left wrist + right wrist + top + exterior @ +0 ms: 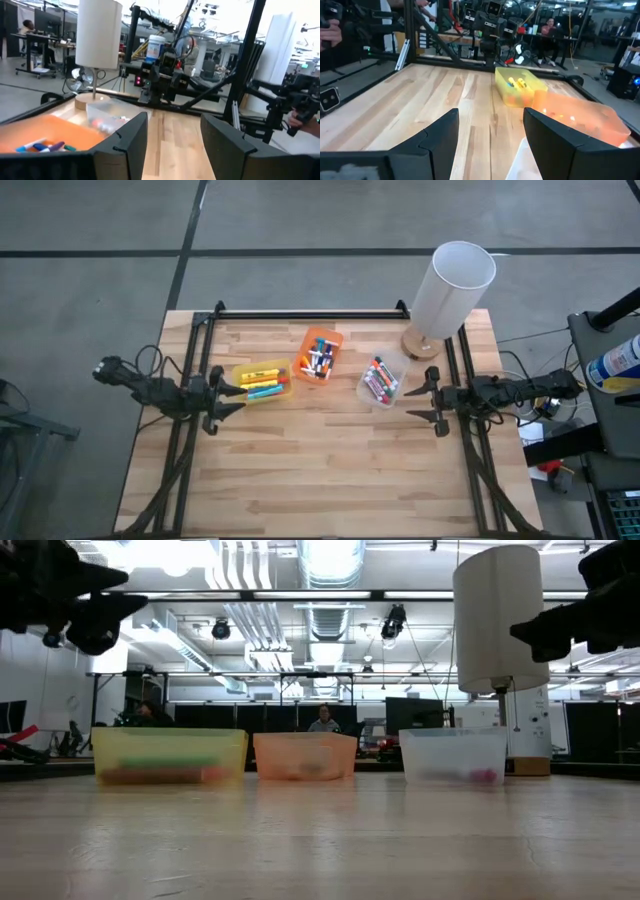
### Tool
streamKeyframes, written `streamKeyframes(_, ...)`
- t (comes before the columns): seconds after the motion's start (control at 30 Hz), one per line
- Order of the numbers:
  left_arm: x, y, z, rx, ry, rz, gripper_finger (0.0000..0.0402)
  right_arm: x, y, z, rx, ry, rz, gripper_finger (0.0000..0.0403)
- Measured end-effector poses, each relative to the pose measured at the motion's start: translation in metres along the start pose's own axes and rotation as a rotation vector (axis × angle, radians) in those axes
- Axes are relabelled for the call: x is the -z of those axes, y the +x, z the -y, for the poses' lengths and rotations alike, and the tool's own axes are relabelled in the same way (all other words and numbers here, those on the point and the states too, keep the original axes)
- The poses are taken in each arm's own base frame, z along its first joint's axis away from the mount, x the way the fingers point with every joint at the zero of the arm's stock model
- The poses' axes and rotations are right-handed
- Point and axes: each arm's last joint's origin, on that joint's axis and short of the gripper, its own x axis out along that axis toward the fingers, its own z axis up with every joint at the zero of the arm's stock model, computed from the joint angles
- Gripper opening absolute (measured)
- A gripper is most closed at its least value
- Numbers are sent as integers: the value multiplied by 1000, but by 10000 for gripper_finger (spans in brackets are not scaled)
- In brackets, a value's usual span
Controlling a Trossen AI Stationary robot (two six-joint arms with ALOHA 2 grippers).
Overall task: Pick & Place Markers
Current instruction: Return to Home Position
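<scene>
Every marker I see lies inside a bin. Yellow, orange and blue markers (262, 379) fill the yellow bin (263, 381). Mixed-colour markers (319, 361) lie in the orange bin (320, 353). Red, dark and white markers (381, 380) lie in the clear bin (384, 379). My left gripper (230, 397) hovers open at the table's left edge, just left of the yellow bin. My right gripper (427, 402) hovers open at the right edge, right of the clear bin. Both are raised above the table in the low view.
A white cylindrical lamp (447, 292) on a round wooden base stands at the table's far right corner, behind the clear bin. A black frame rail (310, 313) runs along the far edge. Bare wood (320, 470) spreads over the near half. People sit in the room beyond.
</scene>
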Motion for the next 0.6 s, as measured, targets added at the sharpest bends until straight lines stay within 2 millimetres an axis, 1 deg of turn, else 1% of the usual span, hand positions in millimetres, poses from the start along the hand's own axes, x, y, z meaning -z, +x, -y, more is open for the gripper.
streamKeyframes(0.1,10,1,-1,5,8,-17,179,2,2,0,1,11,-30,215)
streamKeyframes(0.6,19,2,-1,-13,47,-103,179,14,11,-2,-4,-21,-178,215)
